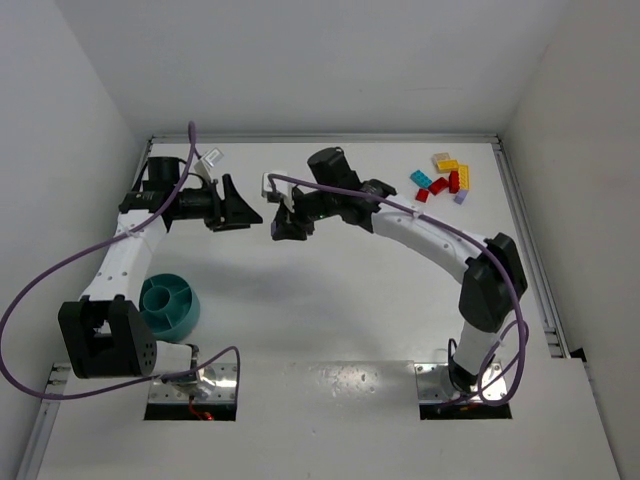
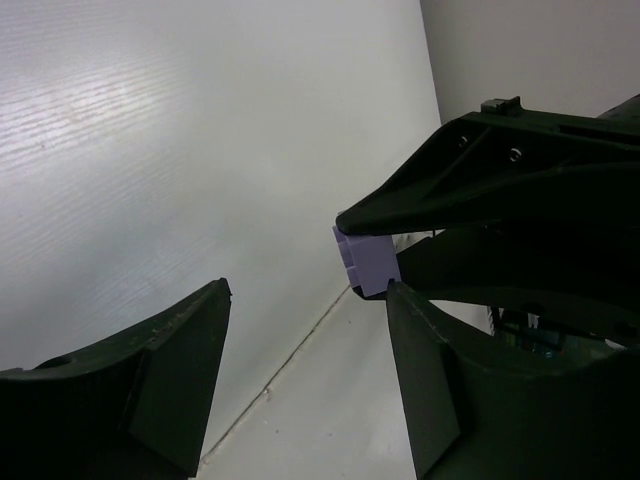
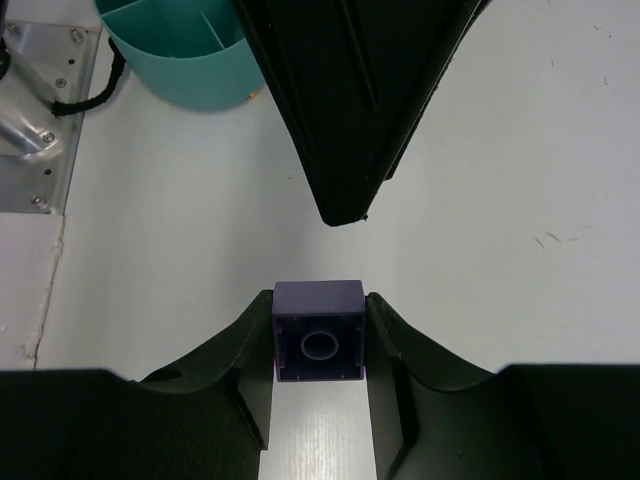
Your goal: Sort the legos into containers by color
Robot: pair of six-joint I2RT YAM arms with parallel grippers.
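Observation:
My right gripper point(image 3: 319, 297) is shut on a small purple-blue lego brick point(image 3: 319, 335), held above the table with its hollow underside toward the camera. In the top view the right gripper point(image 1: 284, 227) is at mid-table, facing my left gripper point(image 1: 248, 204). The left gripper point(image 2: 308, 290) is open and empty. The same brick point(image 2: 365, 262) sits just beyond the tip of its right finger point(image 2: 440, 380). The teal divided bowl point(image 1: 170, 306) stands at the near left by the left arm's base. It also shows in the right wrist view point(image 3: 190, 50). The other legos point(image 1: 445, 178) lie at the far right.
The loose pile holds red, yellow, blue and pale purple bricks near the right rail point(image 1: 525, 230). Metal base plates point(image 1: 195, 385) sit at the near edge, and one shows in the right wrist view point(image 3: 35, 110). White walls close in the table.

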